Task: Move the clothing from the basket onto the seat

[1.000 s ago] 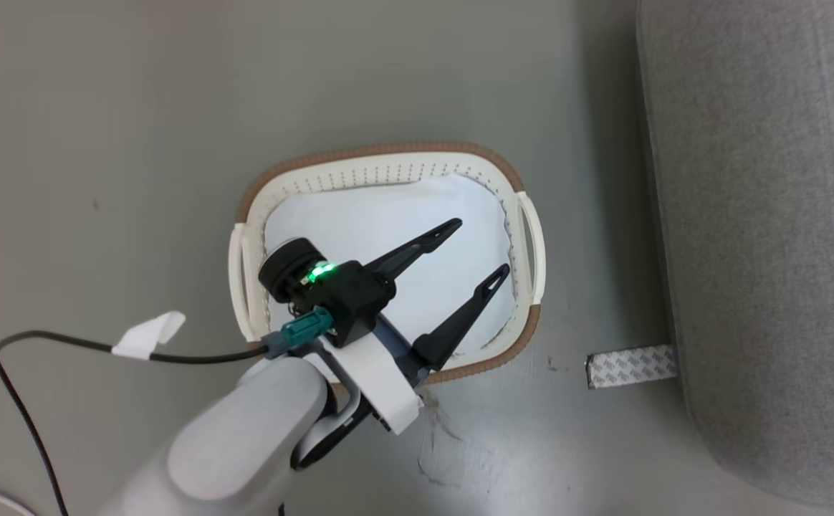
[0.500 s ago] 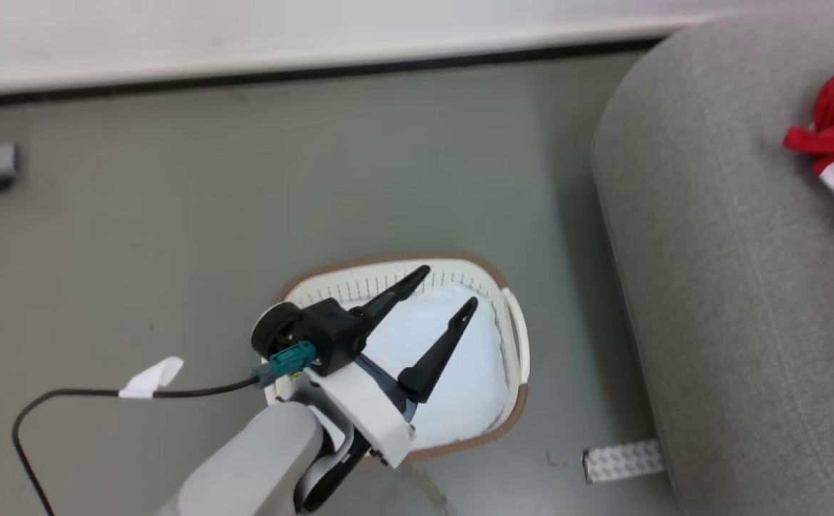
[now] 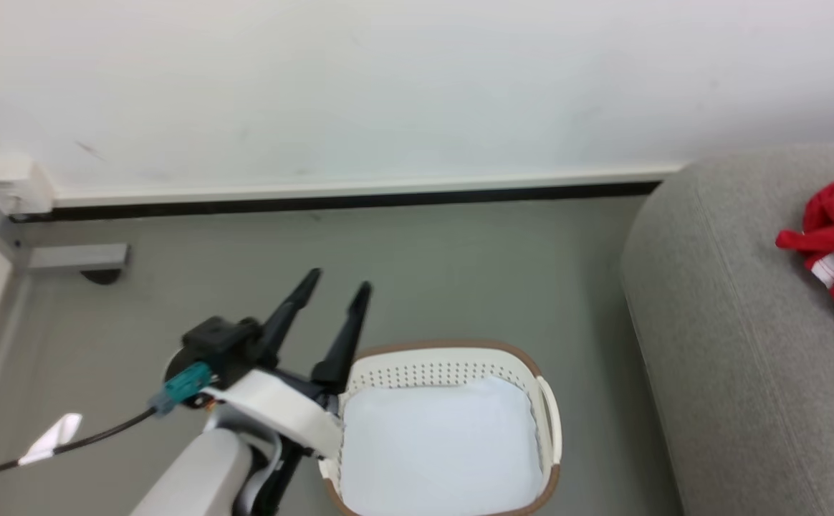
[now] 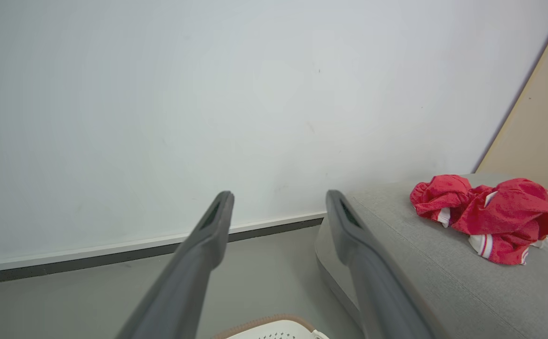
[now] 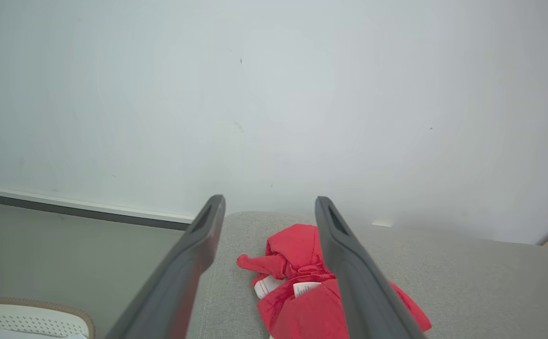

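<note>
Though empty, both end effectors [image 3: 339,280] [image 5: 270,198] wide open

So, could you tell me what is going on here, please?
A two-armed robot is moving laundry from a white basket on the floor to a grey seat. The red clothing lies in a crumpled heap on the seat, and none can be seen in the basket. Both arms are empty. The left end effector hovers open by the basket's left rim, and the right end effector is open, pointing at the heap.
</note>
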Controlling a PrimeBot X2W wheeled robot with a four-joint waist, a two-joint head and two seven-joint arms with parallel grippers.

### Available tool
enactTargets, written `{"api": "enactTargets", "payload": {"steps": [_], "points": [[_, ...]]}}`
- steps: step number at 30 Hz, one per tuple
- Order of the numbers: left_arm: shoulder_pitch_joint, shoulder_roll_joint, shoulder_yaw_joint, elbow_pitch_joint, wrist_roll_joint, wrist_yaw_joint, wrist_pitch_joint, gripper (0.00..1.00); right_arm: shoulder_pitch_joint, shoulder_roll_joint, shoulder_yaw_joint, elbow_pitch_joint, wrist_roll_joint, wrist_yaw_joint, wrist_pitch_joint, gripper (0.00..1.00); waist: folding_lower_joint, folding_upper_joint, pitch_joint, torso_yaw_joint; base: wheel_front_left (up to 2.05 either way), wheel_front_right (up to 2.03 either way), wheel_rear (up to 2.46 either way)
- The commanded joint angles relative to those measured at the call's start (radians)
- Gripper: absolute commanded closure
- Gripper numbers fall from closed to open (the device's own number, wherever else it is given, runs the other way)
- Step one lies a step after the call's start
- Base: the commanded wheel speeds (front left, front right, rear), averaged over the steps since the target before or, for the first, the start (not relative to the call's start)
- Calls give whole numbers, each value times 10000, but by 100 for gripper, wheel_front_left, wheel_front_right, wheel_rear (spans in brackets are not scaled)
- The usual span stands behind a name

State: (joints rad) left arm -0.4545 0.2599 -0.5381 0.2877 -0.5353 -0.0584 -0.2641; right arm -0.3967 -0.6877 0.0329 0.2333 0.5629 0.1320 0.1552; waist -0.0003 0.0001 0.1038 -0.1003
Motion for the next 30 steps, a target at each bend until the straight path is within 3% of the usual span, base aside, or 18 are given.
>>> {"api": "enactTargets", "payload": {"steps": [1,11,14,20,30], "points": [[381,33,343,-11,20,129,-1,0,488,379,-137,-383,-158,-26,-281,0,3,-1,-470,417,0,0,0],[1802,79,2509,-51,557,576,-2,0,2302,2975,-96,-1855,-1263,-26,-2227,0,3,-1,-1112,824,0,0,0],[2034,7,2774,-7,799,654,-2,0,2597,3382,-21,-1786,-1487,-27,-2814,0,3,-1,-1175,867,0,0,0],[2725,-463,3601,153,1134,360,-2,0,3252,4410,206,-963,-1873,-27,-3981,0,3,-1,-1377,1003,0,0,0],[3388,-1368,4560,547,2066,-229,-2,0,3624,5398,164,-620,-2432,-27,-4201,0,3,-1,-1456,959,0,0,0]]}}
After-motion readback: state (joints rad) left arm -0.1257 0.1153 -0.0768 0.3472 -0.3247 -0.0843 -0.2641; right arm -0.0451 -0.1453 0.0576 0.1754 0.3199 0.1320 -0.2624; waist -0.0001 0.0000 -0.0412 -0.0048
